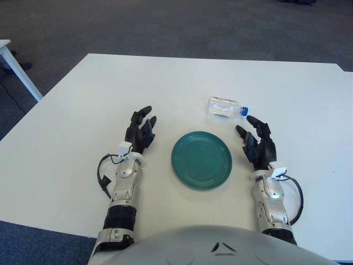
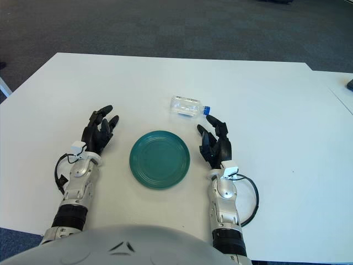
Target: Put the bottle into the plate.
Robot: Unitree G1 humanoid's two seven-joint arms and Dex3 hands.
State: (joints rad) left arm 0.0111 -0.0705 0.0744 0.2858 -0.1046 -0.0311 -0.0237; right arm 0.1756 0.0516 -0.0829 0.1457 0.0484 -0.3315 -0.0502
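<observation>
In the left eye view, a clear bottle [image 1: 225, 107] with a blue cap lies on its side on the white desk [image 1: 66, 127], just beyond the green plate [image 1: 201, 159] and apart from its rim; a second white table's corner [image 1: 12, 58] shows at the far left. The left robot hand [image 1: 140, 131] sits left of the plate, fingers relaxed and extended, holding nothing. The right robot hand [image 1: 258, 142] sits right of the plate, fingers loosely spread and empty, its fingertips near the bottle's cap without touching. The right eye view loses most of that second table and shows a dark object [image 2: 349, 84] at the right edge; both robot hands appear equally released.
</observation>
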